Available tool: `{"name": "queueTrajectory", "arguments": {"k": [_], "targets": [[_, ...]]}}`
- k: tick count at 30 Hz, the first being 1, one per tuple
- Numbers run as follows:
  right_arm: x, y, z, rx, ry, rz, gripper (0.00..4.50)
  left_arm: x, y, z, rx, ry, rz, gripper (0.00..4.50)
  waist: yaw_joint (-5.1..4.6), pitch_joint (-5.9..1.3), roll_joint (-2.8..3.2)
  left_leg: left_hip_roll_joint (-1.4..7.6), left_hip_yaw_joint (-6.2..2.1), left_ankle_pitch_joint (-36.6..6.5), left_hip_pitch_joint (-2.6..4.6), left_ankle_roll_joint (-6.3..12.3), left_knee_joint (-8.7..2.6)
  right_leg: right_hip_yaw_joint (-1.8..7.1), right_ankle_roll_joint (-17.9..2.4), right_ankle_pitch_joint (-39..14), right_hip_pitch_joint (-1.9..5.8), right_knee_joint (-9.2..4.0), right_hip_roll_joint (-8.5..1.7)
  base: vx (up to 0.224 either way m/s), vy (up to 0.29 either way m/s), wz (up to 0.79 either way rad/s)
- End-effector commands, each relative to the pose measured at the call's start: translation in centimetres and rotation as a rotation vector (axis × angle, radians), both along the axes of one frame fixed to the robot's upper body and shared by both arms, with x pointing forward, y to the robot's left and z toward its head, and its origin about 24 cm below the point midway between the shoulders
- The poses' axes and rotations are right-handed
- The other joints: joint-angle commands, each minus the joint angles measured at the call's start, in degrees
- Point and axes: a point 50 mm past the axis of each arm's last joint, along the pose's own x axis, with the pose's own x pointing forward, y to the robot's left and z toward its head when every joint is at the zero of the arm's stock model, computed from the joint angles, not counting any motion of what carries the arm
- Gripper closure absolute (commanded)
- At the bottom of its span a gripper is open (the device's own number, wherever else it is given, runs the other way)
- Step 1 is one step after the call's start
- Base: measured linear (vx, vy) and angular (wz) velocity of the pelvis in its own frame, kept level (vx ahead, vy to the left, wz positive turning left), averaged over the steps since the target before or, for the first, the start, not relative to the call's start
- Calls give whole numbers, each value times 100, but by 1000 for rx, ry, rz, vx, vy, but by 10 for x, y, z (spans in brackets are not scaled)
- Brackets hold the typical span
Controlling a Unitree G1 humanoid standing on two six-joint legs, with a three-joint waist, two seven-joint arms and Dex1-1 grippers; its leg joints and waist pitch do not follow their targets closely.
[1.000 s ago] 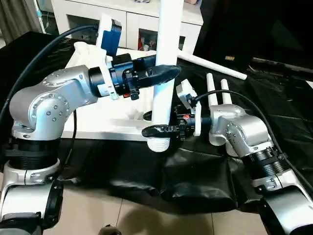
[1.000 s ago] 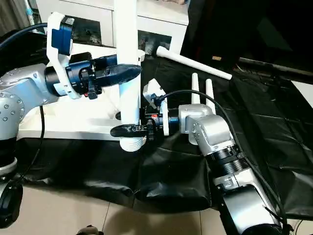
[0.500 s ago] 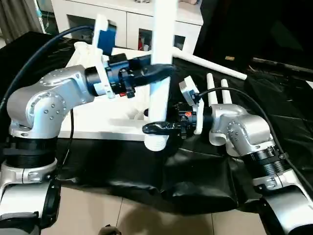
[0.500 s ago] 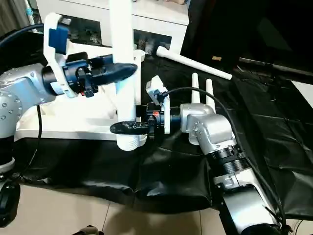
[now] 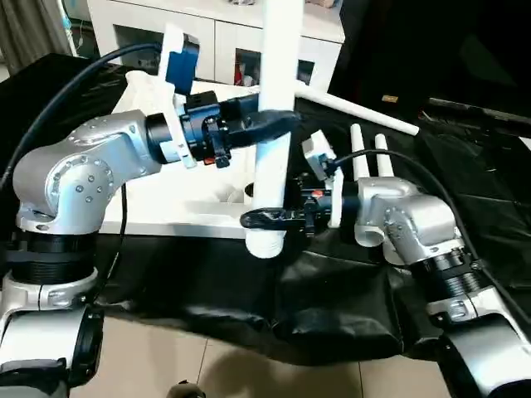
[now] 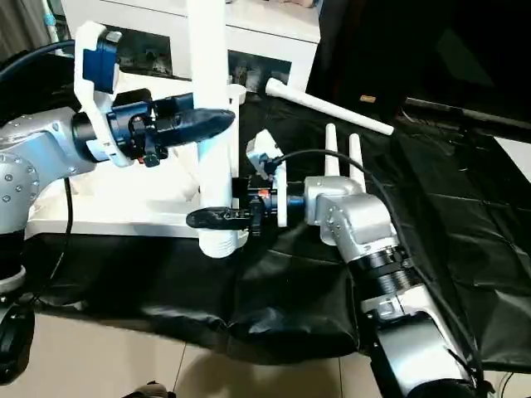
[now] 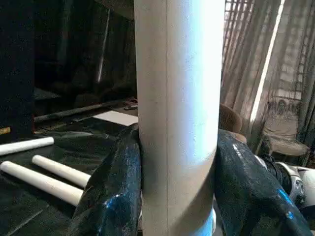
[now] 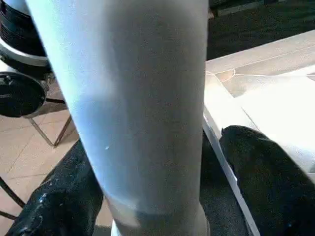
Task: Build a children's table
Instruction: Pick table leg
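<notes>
- The upright leg [image 5: 274, 133] runs off the top edge, so its upper end is cut off.
- The tabletop [image 5: 166, 211] is largely covered by the left arm [image 5: 91, 166].
- The corner socket by the leg's ribbed end is hidden.
- The cabinet [image 6: 274, 41] is cropped at the top; what sits behind its glass is too small to tell.

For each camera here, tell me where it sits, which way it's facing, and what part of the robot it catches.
Head cameras, left eye and right eye: look forward and down at the upright table leg, tabletop and both silver forearms.
Left wrist: on the left arm, looks along the left hand, whose black fingers clamp the leg.
Right wrist: on the right arm, looks along the right hand, its fingers standing apart on either side of the leg's lower end.
Shared: the same leg; the left wrist and head cameras also show the spare legs.
</notes>
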Motion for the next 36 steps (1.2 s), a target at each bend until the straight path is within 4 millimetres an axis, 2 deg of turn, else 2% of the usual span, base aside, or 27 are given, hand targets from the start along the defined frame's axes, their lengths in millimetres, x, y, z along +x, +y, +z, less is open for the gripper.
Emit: {"name": "queueTrajectory", "arguments": {"k": [1, 2, 3, 6, 8, 17, 20, 22, 26, 27, 29, 31, 36], "targets": [[3, -3, 3, 3, -3, -10, 115, -3, -6, 7, 7, -35, -32, 273, -7, -433, 135, 91, -5, -823, 78, -267, -375, 262, -1040, -389, 351, -359, -402, 0, 0, 0], [3, -3, 3, 4, 0, -9, 115, -2, -7, 8, 5, -36, -32, 273, -7, -432, 131, 90, -4, -836, 78, -263, -374, 263, -1032, -406, 350, -362, -400, 0, 0, 0], [2, -3, 2, 4, 1, -7, 141, -2, -7, 8, 5, -36, -32, 273, -6, -431, 136, 91, -6, -847, 80, -264, -375, 263, -1031, -418, 349, -362, -402, 0, 0, 0], [2, -2, 2, 5, 5, -3, 150, -2, -6, 8, 2, -38, -30, 273, -5, -432, 130, 92, -6, -824, 75, -261, -375, 264, -1026, -417, 352, -361, -403, 0, 0, 0], [2, -2, 2, 4, 7, 2, 184, -2, -6, 8, 1, -38, -27, 273, -3, -433, 136, 92, -7, -818, 76, -261, -375, 264, -1022, -411, 352, -360, -404, 0, 0, 0], [2, -2, 1, 6, 10, 7, 246, 0, -4, 10, -7, -35, -12, 273, -1, -435, 150, 92, -11, -868, 84, -279, -377, 261, -1029, -421, 349, -365, -403, 0, 0, 0], [1, -1, 0, 7, 6, 9, 252, 0, -6, 9, -6, -33, -15, 273, 2, -440, 177, 91, -16, -855, 84, -289, -376, 259, -1066, -313, 351, -351, -400, 0, 0, 0], [0, -1, 0, 6, 4, 9, 253, 1, -7, 10, -8, -31, -11, 273, 0, -441, 166, 92, -15, -850, 83, -286, -375, 259, -1075, -279, 353, -350, -398, 0, 0, 0], [1, -1, 0, 11, 5, 4, 256, 6, -6, 12, -32, -11, 28, 273, 5, -440, 181, 88, -15, -919, 89, -297, -373, 257, -1099, -302, 356, -356, -401, 0, 0, 0], [1, -1, 0, 13, 5, 0, 258, 7, -6, 13, -48, -2, 32, 238, 3, -438, 176, 83, -13, -925, 86, -291, -372, 258, -1090, -329, 354, -362, -396, 0, 0, 0], [1, -1, 0, 14, 4, -4, 261, 7, -5, 16, -77, 9, 21, 203, 8, -437, 181, 86, -19, -948, 83, -305, -373, 257, -1090, -373, 361, -362, -404, 0, 0, 0], [1, -1, 0, 15, 3, -6, 261, 7, -5, 19, -107, 17, 24, 201, 9, -441, 180, 86, -22, -932, 82, -309, -370, 255, -1109, -338, 363, -358, -403, 0, 0, 0], [1, -1, 0, 24, 2, -10, 262, 11, -4, 20, -121, 7, 66, 158, 11, -440, 180, 88, -24, -916, 84, -281, -371, 254, -1126, -275, 365, -363, -402, 0, 0, 0]]}}
